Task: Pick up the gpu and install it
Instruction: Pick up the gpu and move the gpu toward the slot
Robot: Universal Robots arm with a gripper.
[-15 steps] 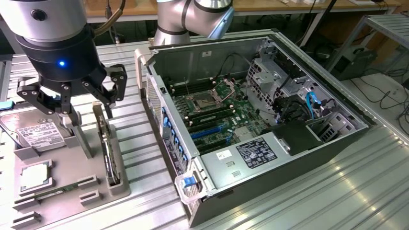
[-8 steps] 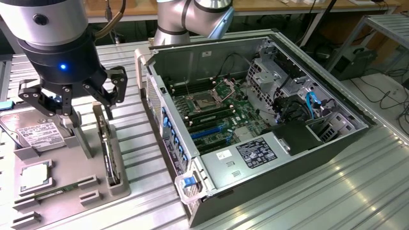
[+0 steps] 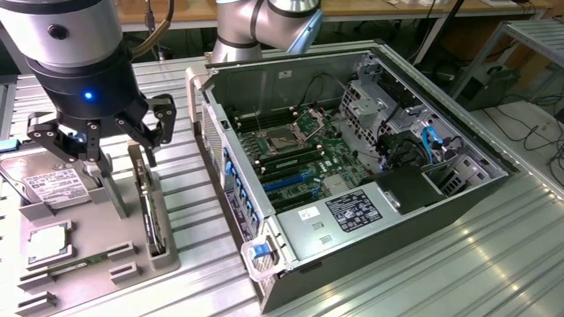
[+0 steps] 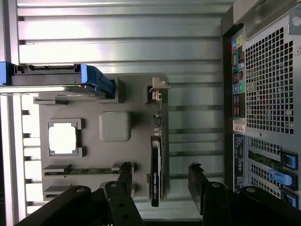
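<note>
My pincer [image 3: 104,153] hangs above the gpu [image 3: 146,206] with its fingers spread apart and nothing between them. I judge the task barely begun: the gpu is not yet gripped or lifted, and the installing is all left to do. The card stands on edge in a slot of the grey holder tray [image 3: 88,264]. Its long axis lies level, parallel to the open computer case [image 3: 352,165] just beside it, and its pale bracket [image 4: 158,87] points away from the exterior camera.

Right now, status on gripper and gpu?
Gripper open, over gpu, fingers either side, no contact. Gpu on edge in tray slot, not installed. Nothing in between.
</note>
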